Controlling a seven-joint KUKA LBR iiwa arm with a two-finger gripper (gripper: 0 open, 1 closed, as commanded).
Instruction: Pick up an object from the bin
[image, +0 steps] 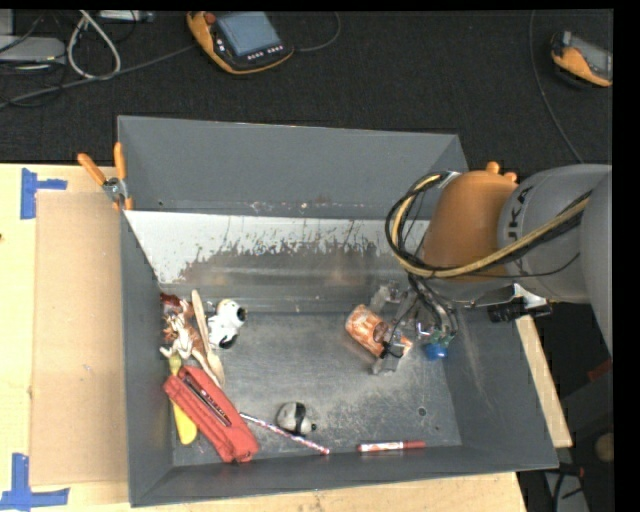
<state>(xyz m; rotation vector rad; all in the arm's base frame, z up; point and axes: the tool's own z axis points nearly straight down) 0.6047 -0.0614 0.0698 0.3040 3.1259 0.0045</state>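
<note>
The arm (520, 240) comes in over the right rim of the bin (300, 160) and sets its hand (388, 354) low on the floor, right of the middle. The hand is touching or just beside a crumpled orange thing (362, 327), which lies on its left side. I cannot tell whether the hand is spread or pressed together. A small blue piece (435, 350) sits just to its right, near the right wall. There is open floor from there to the left wall, where a heap (195, 345) is crowded: a flat red case (212, 415), pale sticks and a black-and-white toy (226, 322). Near the front edge lie a round grey thing (292, 416) and a red pen (392, 447).
</note>
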